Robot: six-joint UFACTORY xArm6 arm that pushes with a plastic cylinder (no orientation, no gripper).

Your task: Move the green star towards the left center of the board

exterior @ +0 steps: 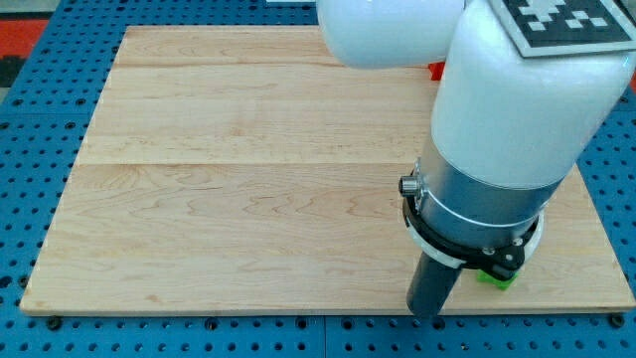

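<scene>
Camera view: the arm fills the view's right side, its white housing and grey collar hanging over the wooden counter point(248, 199). The tool here is a plain dark rod with nothing that opens or closes, so it has hold of nothing; my tip point(427, 314) rests near the counter's bottom edge, toward the view's right.

The green star point(494, 277) shows only as a small green sliver under the collar, just to the right of the rod and slightly above its end. Its shape cannot be confirmed from what is exposed. Whether rod and block touch cannot be told.

A red block point(435, 70) peeks out near the view's top, mostly hidden behind the housing (shape not discernible).

Assessment: the star is likely a small, light, rigid piece that slides readily on smooth wood and may spin if struck off centre. It cannot be gripped, only pushed. Contact is best made on its right-hand face, in line with its middle, so that it travels leftward across the counter toward the left centre.
</scene>
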